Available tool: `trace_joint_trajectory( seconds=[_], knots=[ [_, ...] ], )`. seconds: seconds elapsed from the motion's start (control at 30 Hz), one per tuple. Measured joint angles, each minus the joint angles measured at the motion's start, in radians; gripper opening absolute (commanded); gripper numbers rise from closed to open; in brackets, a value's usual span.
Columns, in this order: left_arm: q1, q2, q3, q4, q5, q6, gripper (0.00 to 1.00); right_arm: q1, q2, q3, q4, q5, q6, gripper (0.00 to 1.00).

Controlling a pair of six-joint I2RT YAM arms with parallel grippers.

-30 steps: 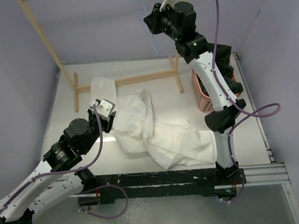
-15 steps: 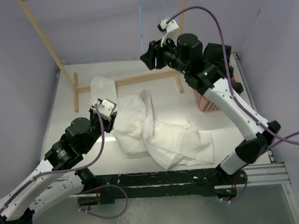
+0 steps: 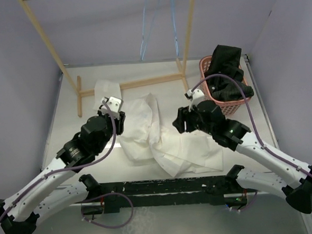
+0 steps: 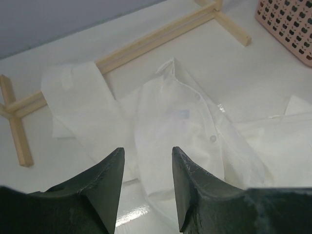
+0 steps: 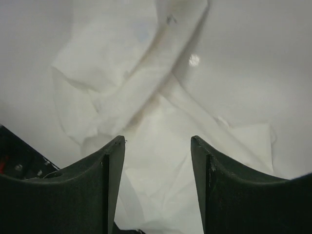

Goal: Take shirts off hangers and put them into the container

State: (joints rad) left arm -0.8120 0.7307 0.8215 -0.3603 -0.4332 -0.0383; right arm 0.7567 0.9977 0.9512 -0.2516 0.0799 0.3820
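Two shirts are off the hangers; the white shirt [image 3: 163,140] lies crumpled on the surface [image 3: 71,117] between both arms; the black shirt [image 3: 226,70] sits heaped in the pink container [image 3: 230,107] at far right; blue wire hangers [image 3: 146,27] hang bare; left gripper [image 4: 146,156] and right gripper [image 5: 157,146] fingers are spread, empty, over the white shirt.

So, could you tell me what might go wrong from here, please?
The white shirt lies spread wide, with a sleeve over the rack's base bar; lifting it could snag there. The black shirt already heaps over the basket rim, so the white one may slip off or trail outside.
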Motion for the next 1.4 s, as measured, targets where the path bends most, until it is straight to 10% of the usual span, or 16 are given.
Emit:
trace_joint_trajectory(
  seconds=[0.27,0.5,0.6,0.7,1.4],
  knots=[
    [0.066,0.164,-0.09,0.096,-0.121,-0.384,0.27,0.0,-0.081,-0.308,-0.045,0.023,0.228,0.61],
    [0.466,0.34,-0.161,0.222,0.077,-0.546,0.27,0.0,-0.236,-0.424,-0.058,0.004,0.346,0.65],
    [0.584,0.438,-0.152,0.282,0.169,-0.58,0.27,0.0,-0.308,-0.441,-0.065,-0.002,0.378,0.87],
    [0.653,0.556,-0.117,0.343,0.241,-0.605,0.25,0.0,-0.357,-0.475,-0.066,-0.024,0.406,0.89],
    [0.682,0.956,0.05,0.511,0.313,-0.625,0.23,0.0,-0.282,-0.678,0.099,-0.099,0.544,0.94]
  ],
)
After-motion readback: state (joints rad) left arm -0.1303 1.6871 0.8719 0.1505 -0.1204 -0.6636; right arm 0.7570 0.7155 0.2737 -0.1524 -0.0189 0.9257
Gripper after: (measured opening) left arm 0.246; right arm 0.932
